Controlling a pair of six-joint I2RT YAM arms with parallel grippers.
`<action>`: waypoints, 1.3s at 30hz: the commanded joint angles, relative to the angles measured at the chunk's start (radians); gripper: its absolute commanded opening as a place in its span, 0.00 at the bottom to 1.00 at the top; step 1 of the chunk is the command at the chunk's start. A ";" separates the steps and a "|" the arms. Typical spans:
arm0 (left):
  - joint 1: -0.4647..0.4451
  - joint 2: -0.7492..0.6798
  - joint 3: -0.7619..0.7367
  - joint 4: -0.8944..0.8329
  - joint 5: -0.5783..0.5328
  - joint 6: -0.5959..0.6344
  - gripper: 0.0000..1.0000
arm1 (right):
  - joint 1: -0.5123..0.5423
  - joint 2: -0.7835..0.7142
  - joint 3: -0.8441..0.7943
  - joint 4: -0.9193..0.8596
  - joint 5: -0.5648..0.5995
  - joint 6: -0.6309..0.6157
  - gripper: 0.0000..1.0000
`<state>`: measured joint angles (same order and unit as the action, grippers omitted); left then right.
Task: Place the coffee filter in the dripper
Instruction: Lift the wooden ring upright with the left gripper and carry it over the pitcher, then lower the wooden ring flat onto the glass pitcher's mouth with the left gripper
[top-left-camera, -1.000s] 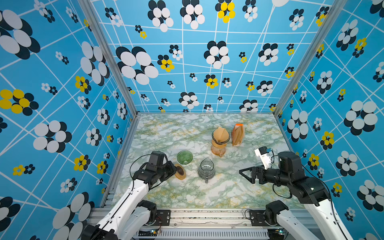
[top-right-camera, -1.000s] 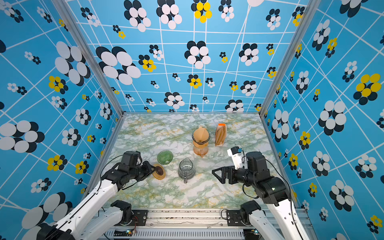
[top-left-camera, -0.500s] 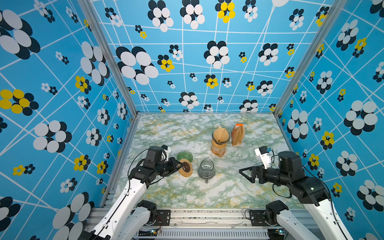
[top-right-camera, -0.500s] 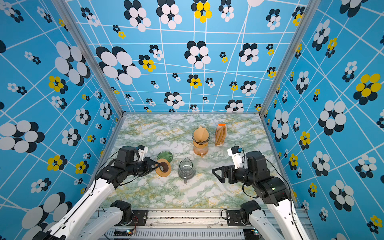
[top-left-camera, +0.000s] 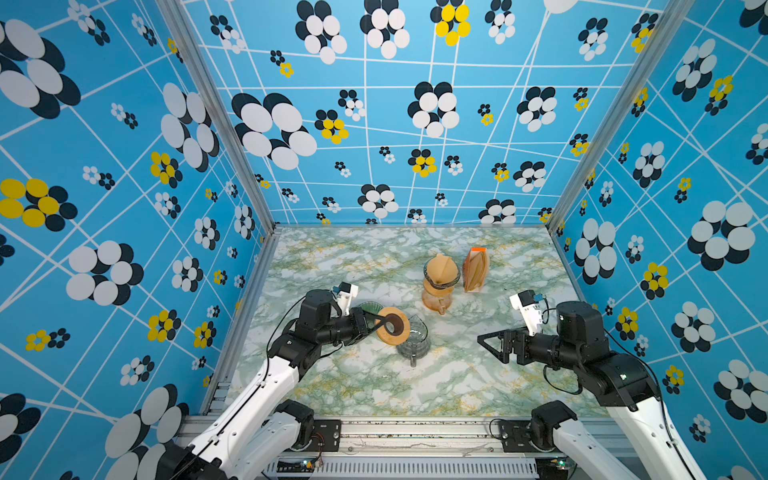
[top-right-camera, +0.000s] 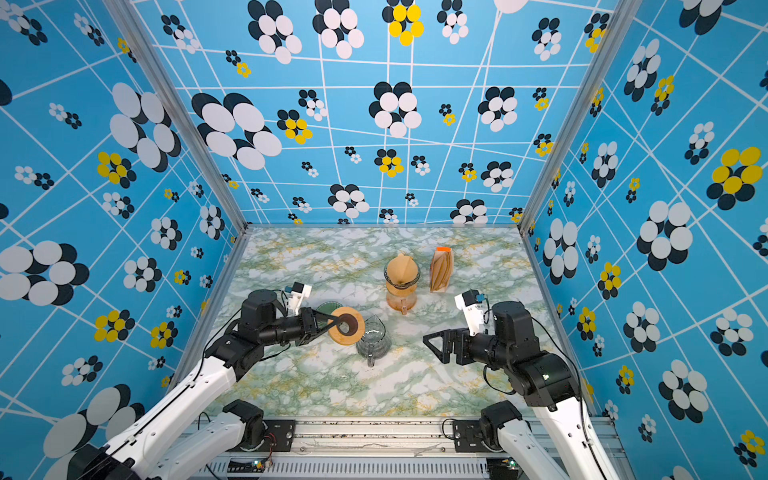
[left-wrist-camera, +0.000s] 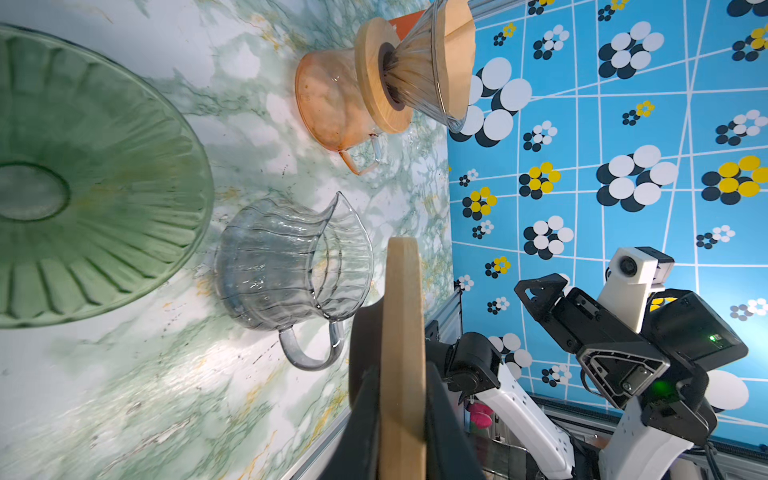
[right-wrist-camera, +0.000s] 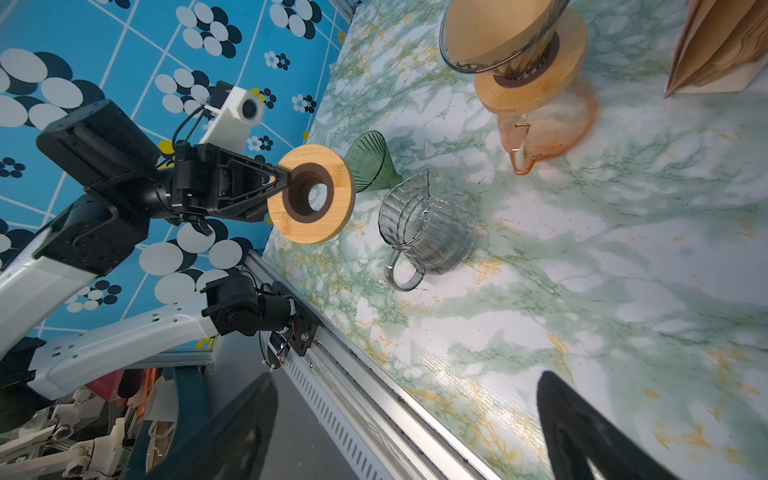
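Currently 1 wooden ring (top-left-camera: 390, 339) is clamped by L gripper (top-left-camera: 376, 322) near 1 clear pitcher (top-left-camera: 413, 345); R gripper (top-left-camera: 482, 337) is held agape, empty; 1 filter (top-left-camera: 440, 266) is seated in clear dripper (left-wrist-camera: 419, 70) on 1 amber carafe (top-left-camera: 434, 300); 1 green dripper (top-left-camera: 370, 306) is stood on table (top-left-camera: 457, 374).

Filter pack (top-left-camera: 476, 270) just right of dripper (top-left-camera: 441, 286)

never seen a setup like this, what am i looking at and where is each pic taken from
Two robot arms work at a marble-patterned table. Two pictures look down from above; the other two come from a camera on each arm's wrist. On the table: a clear glass pitcher, a green glass dripper, an amber carafe topped by a second dripper with a paper filter, and a pack of filters. The left tool grips a wooden ring in the air; the right tool is open and empty.
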<state>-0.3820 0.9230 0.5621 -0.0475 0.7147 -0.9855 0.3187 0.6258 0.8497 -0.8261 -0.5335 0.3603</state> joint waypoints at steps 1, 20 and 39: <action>-0.034 0.048 -0.036 0.231 0.027 -0.082 0.17 | 0.006 -0.001 -0.018 0.021 -0.016 0.017 0.98; -0.118 0.356 -0.055 0.596 0.066 -0.169 0.17 | 0.006 -0.009 -0.034 0.014 -0.026 0.006 0.98; -0.121 0.471 -0.055 0.629 0.092 -0.164 0.19 | 0.007 -0.009 -0.046 0.025 -0.088 -0.005 0.99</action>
<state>-0.4980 1.3865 0.5114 0.5484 0.7807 -1.1572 0.3187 0.6235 0.8120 -0.8181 -0.6086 0.3737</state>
